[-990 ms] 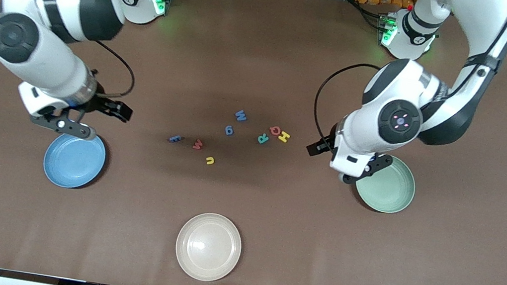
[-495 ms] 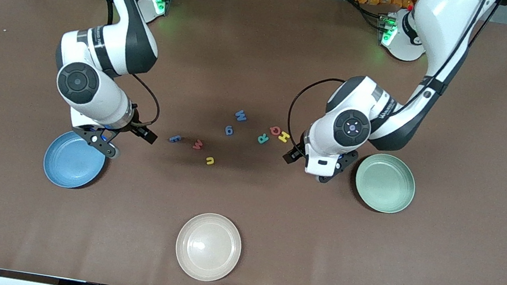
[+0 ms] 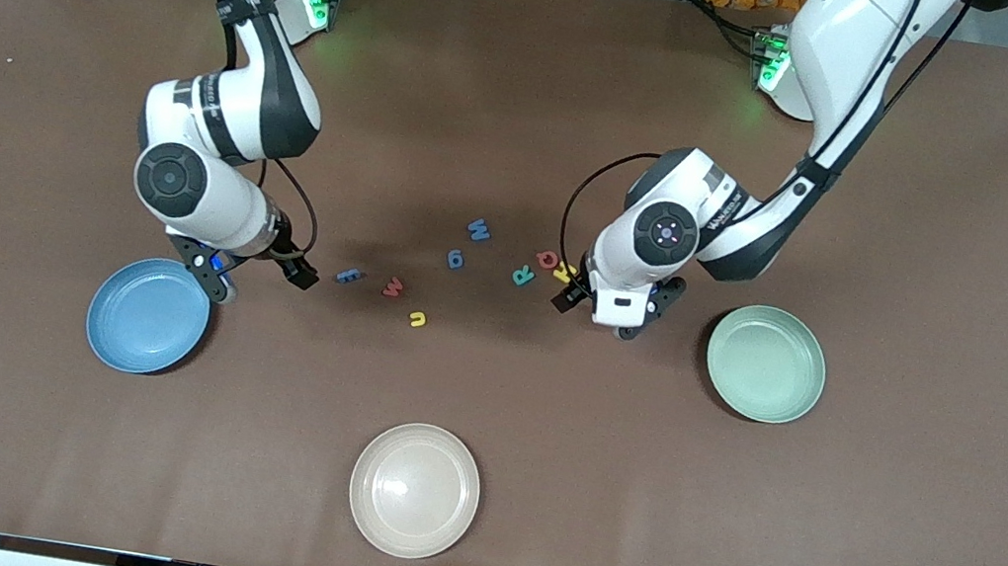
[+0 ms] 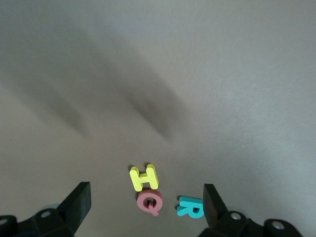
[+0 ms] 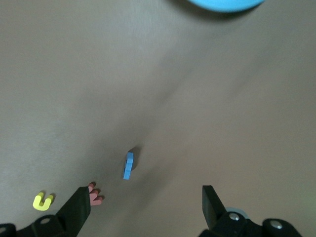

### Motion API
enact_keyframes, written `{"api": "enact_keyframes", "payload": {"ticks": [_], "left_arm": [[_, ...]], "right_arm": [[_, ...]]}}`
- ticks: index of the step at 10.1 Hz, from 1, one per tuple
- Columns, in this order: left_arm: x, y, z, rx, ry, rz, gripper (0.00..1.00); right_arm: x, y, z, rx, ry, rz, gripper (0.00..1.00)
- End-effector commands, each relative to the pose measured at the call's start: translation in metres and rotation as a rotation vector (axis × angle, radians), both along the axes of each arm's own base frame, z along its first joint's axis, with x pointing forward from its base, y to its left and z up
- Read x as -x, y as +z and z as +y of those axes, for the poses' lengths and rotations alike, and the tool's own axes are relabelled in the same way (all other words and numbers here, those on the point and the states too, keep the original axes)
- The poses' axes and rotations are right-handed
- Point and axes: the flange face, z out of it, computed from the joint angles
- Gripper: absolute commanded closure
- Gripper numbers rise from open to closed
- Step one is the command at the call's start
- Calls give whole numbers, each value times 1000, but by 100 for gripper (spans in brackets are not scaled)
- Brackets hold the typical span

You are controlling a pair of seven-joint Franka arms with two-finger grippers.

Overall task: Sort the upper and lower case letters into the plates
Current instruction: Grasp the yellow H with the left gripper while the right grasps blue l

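Both arms have swung in toward the middle of the worktop (image 3: 924,546) since a second ago, away from the two plates they were over. The brown worktop is the biggest thing. On it lie three plates. The cream plate (image 3: 414,490) sits close to the edge nearest the front camera, in the middle. The blue plate (image 3: 148,315) sits toward the right arm's end, and the green plate (image 3: 766,363) sits toward the left arm's end. All three are bare inside.

The right tool (image 3: 260,279) hangs just beside the blue plate's rim, next to the blue letter E (image 3: 348,276). Its fingers (image 5: 76,210) are spread wide and hold nothing. The left tool (image 3: 595,312) hangs by the yellow H (image 4: 143,177), which it partly hides in the front view. Its fingers (image 4: 79,202) are spread wide too, with nothing between them.

The little letters lie in a loose bunch in the middle of the worktop, none on a plate. The yellow H, red Q (image 3: 548,259) and teal R (image 3: 522,275) lie close together, the H and Q touching. Blue W (image 3: 478,229) is farthest from the front camera. The blue g (image 3: 456,259) lies just beside it. The red m (image 3: 393,287) is near the E. The yellow u (image 3: 418,318) is closest to the front camera.
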Motion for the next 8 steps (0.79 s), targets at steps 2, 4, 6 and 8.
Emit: {"api": "enact_keyframes", "payload": {"ticks": [2,4,6,8], "left_arm": [[24,-50,-23,-31,0,-31,0],[32,-62,-29,-22,18,-37,0],[34,-65,-28,-26,18,-32,0],[35,-69,-27,-28,20,-28,3]], "right_arm": [[42,-50,34,-16,-40,-62,0],[44,-72,42,-16,-59,-77,0],[43,-85,44,-17,-80,-88,0],[37,-85,36,-15,-91,-94,0]]}}
